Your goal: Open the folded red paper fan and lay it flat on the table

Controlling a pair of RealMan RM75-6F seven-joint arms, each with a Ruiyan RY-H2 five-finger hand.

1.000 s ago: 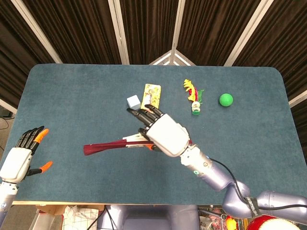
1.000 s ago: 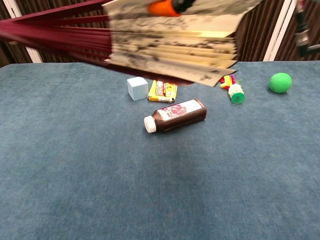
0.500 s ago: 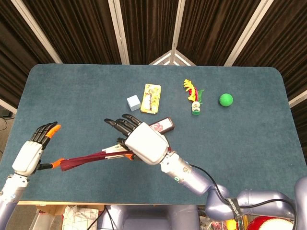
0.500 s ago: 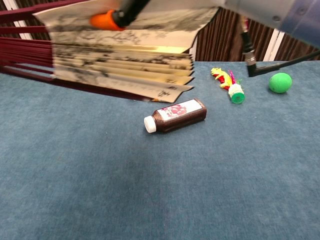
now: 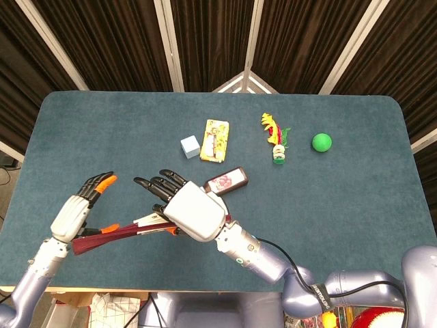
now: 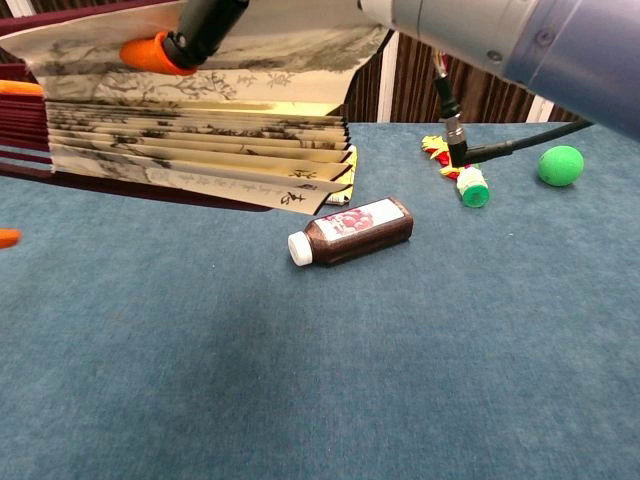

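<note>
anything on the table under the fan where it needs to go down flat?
Nothing visible directly beneath. The fan is held by the right hand, the left hand at its red end. The table around them is bare; the nearest thing is the brown bottle, just beyond the right hand.

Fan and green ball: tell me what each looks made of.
Fan: cream paper leaf, matte, sharply pleated and ink-printed, on dark red lacquered-looking ribs, probably wood or bamboo. Green ball: smooth, evenly coloured, with little shine; likely rubber or foam, though the look leaves it open.
</note>
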